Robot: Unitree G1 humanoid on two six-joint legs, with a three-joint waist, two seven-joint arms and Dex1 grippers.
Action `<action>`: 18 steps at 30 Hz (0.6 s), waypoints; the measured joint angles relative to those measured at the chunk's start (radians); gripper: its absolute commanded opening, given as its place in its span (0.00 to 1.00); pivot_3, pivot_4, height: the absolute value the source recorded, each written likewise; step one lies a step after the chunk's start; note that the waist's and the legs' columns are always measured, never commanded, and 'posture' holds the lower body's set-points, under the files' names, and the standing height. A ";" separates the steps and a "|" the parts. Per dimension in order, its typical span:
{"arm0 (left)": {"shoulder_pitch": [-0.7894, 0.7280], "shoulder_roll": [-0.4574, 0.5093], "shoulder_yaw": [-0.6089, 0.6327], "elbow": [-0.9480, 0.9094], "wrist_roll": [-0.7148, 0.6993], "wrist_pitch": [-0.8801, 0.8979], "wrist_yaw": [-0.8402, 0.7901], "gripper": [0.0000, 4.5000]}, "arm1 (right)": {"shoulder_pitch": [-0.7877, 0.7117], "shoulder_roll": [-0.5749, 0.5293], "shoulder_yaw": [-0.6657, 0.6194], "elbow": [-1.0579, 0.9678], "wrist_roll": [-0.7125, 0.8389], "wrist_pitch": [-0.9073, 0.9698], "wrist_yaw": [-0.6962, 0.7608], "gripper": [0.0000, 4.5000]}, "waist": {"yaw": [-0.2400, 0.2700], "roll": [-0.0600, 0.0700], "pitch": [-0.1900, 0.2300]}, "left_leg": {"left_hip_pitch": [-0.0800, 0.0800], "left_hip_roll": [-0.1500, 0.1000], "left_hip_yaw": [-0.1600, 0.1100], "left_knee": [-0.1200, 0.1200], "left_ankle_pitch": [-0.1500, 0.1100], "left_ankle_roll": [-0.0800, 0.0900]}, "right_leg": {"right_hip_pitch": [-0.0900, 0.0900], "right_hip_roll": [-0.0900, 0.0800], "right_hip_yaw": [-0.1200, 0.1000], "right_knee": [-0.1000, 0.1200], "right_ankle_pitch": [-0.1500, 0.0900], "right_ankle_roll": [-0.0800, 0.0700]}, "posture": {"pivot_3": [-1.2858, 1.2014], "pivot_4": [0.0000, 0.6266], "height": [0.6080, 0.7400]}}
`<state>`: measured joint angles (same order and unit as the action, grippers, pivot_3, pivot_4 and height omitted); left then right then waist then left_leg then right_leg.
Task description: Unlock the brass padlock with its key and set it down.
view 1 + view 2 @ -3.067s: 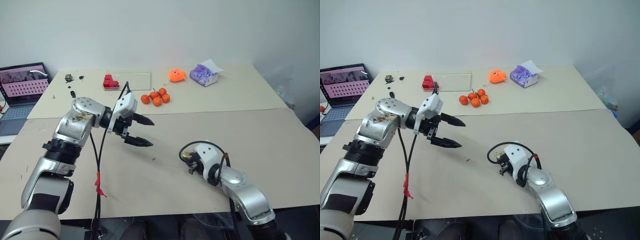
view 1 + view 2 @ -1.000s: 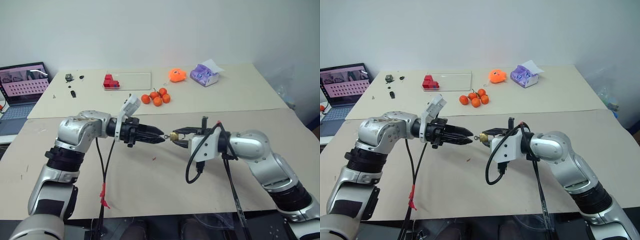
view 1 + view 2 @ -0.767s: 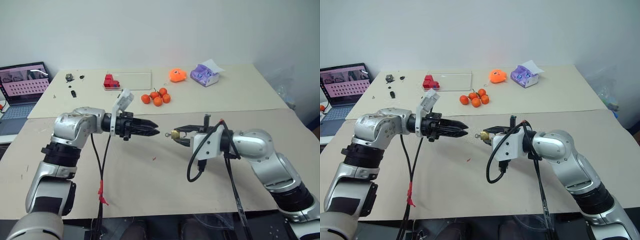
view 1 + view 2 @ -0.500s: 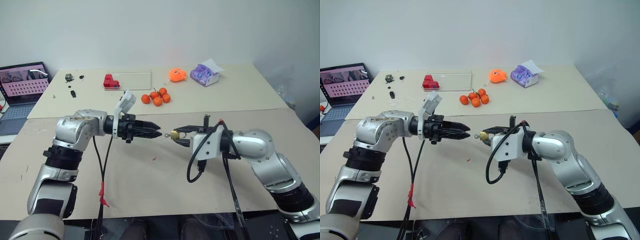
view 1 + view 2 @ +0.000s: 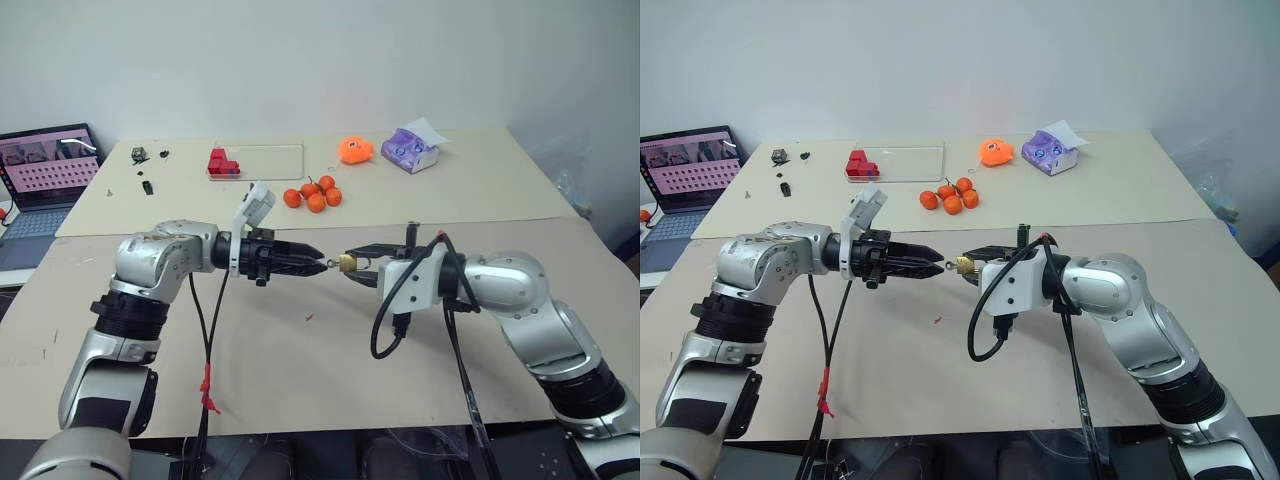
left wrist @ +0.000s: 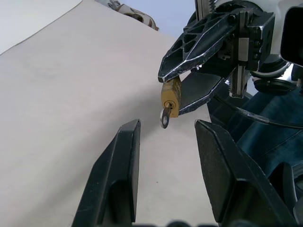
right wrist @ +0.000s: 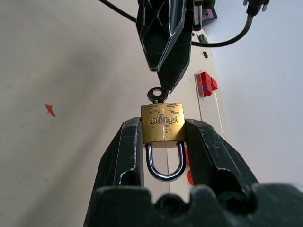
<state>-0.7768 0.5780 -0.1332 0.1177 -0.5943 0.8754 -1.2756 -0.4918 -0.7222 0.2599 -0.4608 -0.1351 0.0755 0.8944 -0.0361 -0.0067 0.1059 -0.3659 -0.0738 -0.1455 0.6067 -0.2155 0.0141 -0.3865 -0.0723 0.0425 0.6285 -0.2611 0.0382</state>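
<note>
The brass padlock (image 7: 162, 122), one in number, is held above the table (image 5: 300, 370) between the two black fingers of the right gripper (image 7: 163, 142), which are closed on the sides of its body; its silver shackle (image 7: 165, 164) reads as still seated in the body. One key (image 7: 156, 95) sits in the keyhole, its round bow projecting from the lock's bottom face towards the left gripper (image 6: 165, 161). That gripper's fingers stand apart with nothing between them; its tips lie just beside the key bow, and we cannot tell whether they touch it.

We judge the step in hand to be the approach to the key: the lock is presented and the key inserted. The next move calls for closing the left fingers on the small bow and turning it, with the right grip firm enough to resist the twist.

Beyond the lock, at about 12 o'clock on the far table, we count five small orange fruits (image 5: 312, 195), one red block cluster (image 5: 220, 162), and one purple pack (image 5: 408, 149), with one laptop (image 5: 45, 170) at about 10 o'clock, beside the table's left edge.
</note>
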 measured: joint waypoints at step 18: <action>-0.009 -0.034 -0.001 0.004 0.006 -0.022 0.006 0.33 | 0.000 0.007 0.000 -0.010 0.000 0.021 0.000 0.20 | 0.000 0.000 0.000 | 0.000 0.000 0.000 0.000 0.000 0.000 | 0.000 0.000 0.000 0.000 0.000 0.000 | 0.52 0.24 1.00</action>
<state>-0.7856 0.5437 -0.1346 0.1217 -0.5883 0.8538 -1.2692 -0.4917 -0.7150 0.2603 -0.4705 -0.1354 0.0962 0.8944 -0.0362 -0.0067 0.1059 -0.3659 -0.0738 -0.1454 0.6068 -0.2155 0.0141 -0.3865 -0.0724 0.0426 0.6285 -0.2611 0.0381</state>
